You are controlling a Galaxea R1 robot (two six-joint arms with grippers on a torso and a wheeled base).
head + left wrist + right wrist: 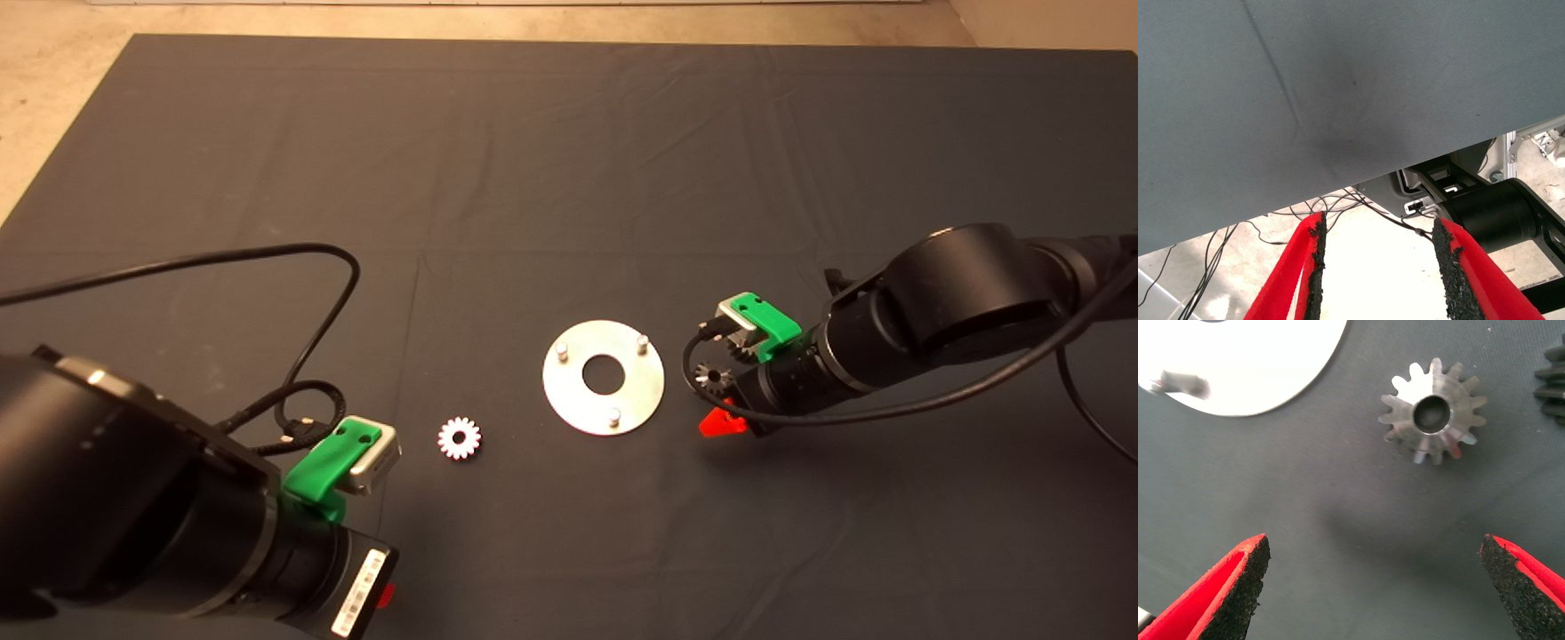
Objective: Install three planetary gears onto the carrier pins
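Note:
The shiny round disc lies flat mid-mat with three bare carrier pins. One bright planetary gear lies on the mat to the left of the disc. A dark gear lies just right of the disc, and a third gear shows partly under the right arm's green mount. My right gripper is open and empty, low over the mat just short of the near gear; the disc's edge and the third gear also show. My left gripper is partly shut and empty at the lower left.
A black cable loops over the mat from the left arm. The left wrist view looks past the mat's edge at floor cables and a black frame. The mat's far half holds nothing.

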